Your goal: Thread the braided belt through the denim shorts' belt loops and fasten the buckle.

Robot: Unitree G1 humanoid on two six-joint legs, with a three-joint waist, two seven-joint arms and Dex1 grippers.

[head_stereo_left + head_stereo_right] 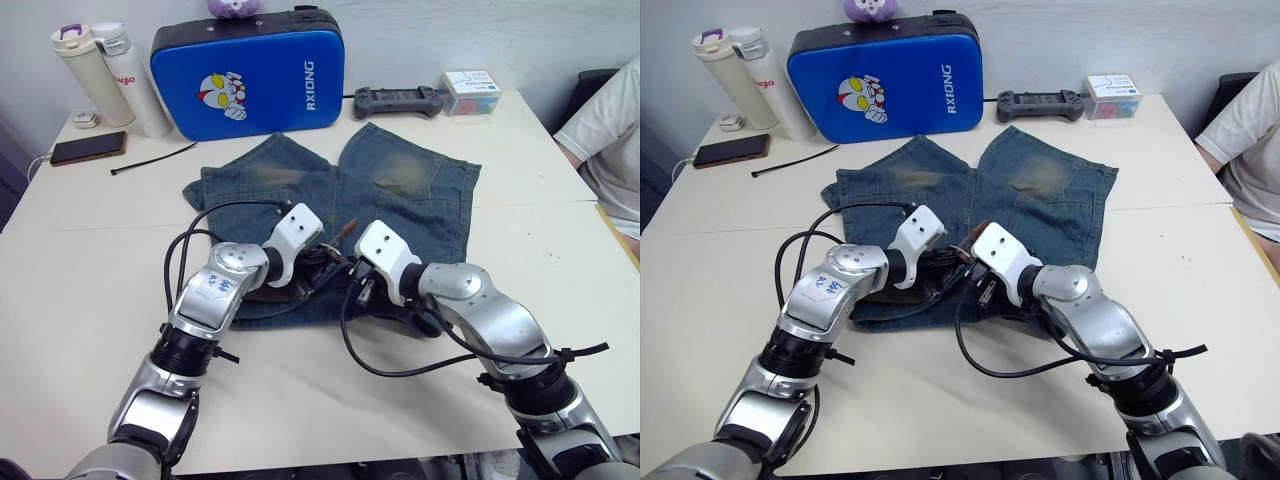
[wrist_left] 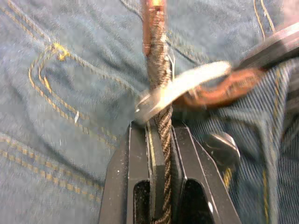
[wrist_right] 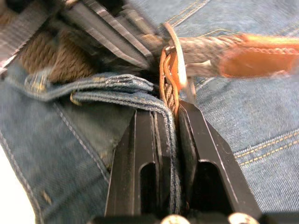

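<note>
Both grippers on braided belt

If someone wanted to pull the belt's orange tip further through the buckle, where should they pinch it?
Probably the tan leather tip of the braided belt, pinched across its flat faces from the far side of the buckle, where it sticks out free over the denim shorts.

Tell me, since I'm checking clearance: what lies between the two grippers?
In the left eye view, between the left gripper and right gripper lies the braided belt with its buckle, over the denim shorts.
</note>
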